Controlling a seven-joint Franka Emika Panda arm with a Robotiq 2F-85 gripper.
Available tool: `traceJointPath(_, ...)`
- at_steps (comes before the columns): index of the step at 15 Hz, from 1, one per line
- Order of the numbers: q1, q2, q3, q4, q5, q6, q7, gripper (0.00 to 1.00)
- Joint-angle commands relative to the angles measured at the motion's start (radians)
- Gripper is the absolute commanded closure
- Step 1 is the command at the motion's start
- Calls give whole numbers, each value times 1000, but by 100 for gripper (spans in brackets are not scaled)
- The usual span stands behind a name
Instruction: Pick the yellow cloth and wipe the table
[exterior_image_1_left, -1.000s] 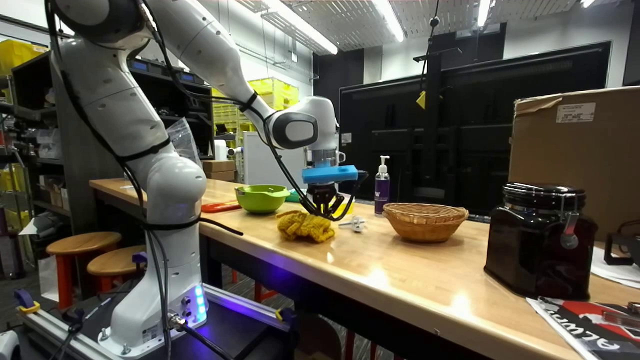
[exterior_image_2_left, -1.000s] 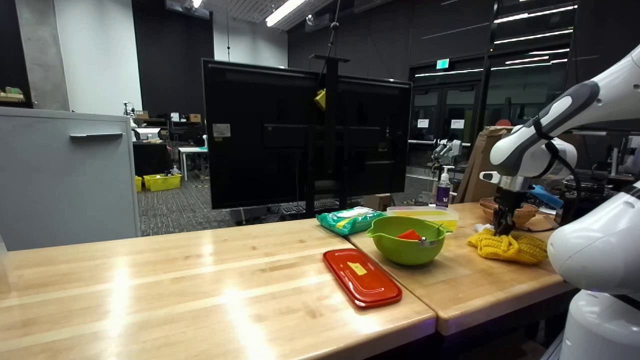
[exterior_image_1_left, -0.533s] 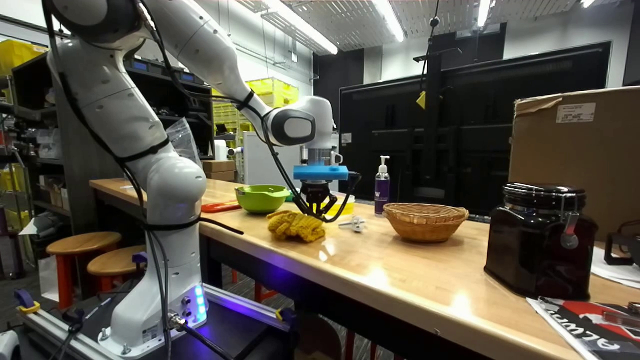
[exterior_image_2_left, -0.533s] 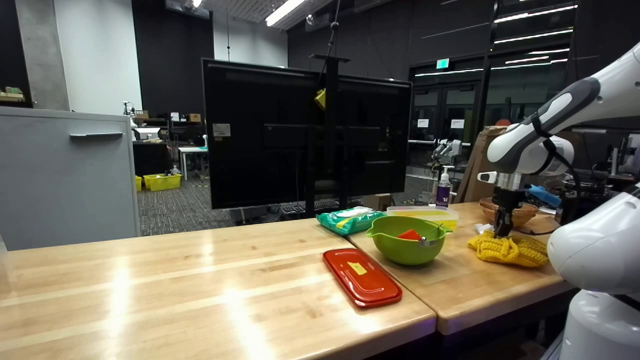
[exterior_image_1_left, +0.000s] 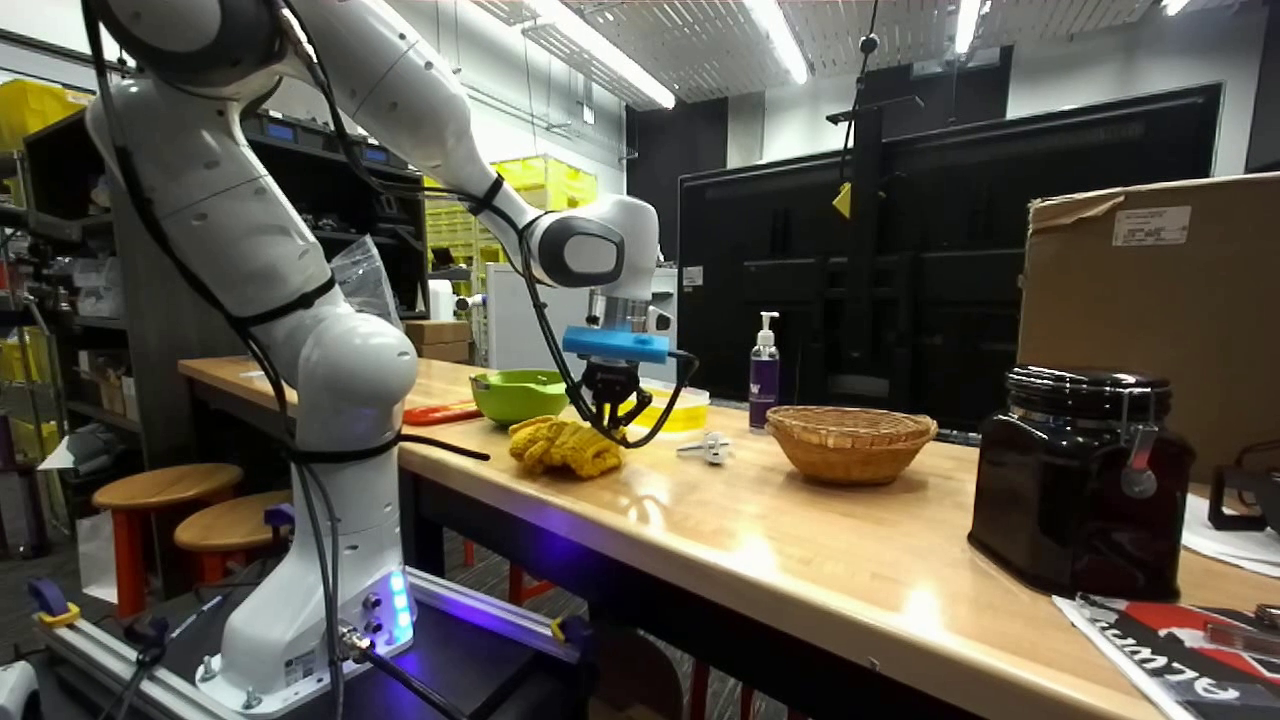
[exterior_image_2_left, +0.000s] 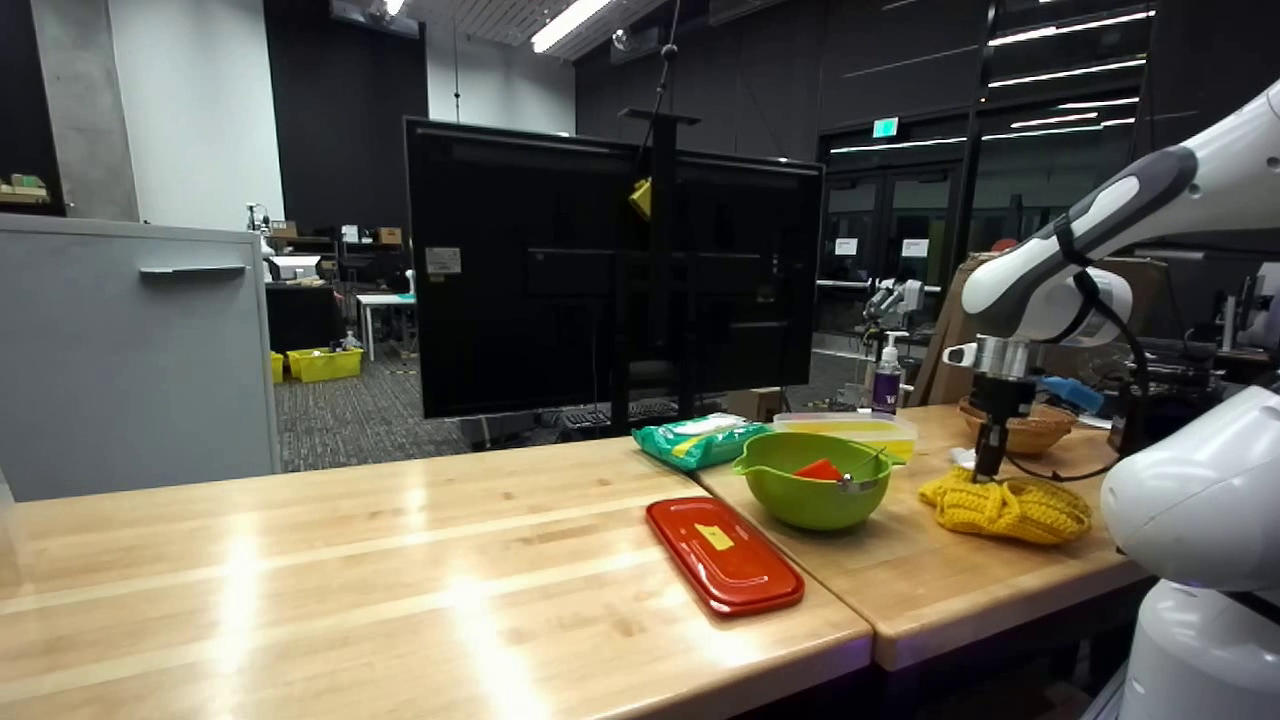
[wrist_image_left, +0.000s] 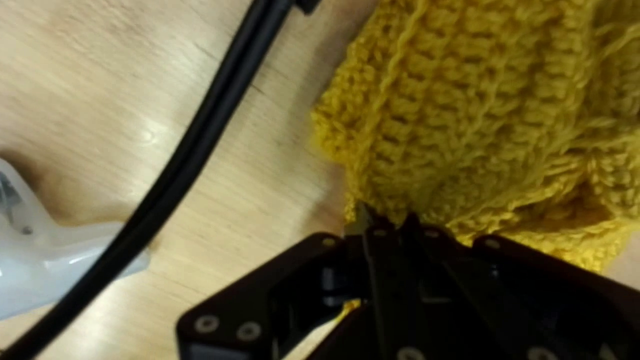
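One yellow cloth: lies in a soft, bumpy heap on the bench.
End effector: points down at the yellow cloth, its two fingers squeezed close together. It looks clenched on a small fold near one end. The tips sink into the knit, so how much they caught is hard to see.
Cloth step: picking looks done, I think, and wiping looks to be the step in hand, because the yellow cloth is pinched while it rests on the bench. How much of it got wiped, I can't tell.
Next cloth move: this seems to call for a slow slide over the bench with a gentle push down, so the yellow cloth rubs flat. The pinch has to be tight, since something this floppy could slip out or roll up.
Black cable: loops down just beside the yellow cloth. It might snag.
White thing: sits near the yellow cloth, not touching it. What it is, I can't tell, and it could get pushed.
Green bowl: near the yellow cloth too, with a strip of bench between them. A slide that way should stop early.
Woven basket: well apart from the yellow cloth.
Black jar: farthest from the yellow cloth of all these.
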Motion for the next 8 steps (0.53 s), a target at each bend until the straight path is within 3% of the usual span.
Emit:
traceJointPath(1,46,-18,16,-15,60,-29,67,99)
traceJointPath(8,164,9,42,-4,205,-20,160,99)
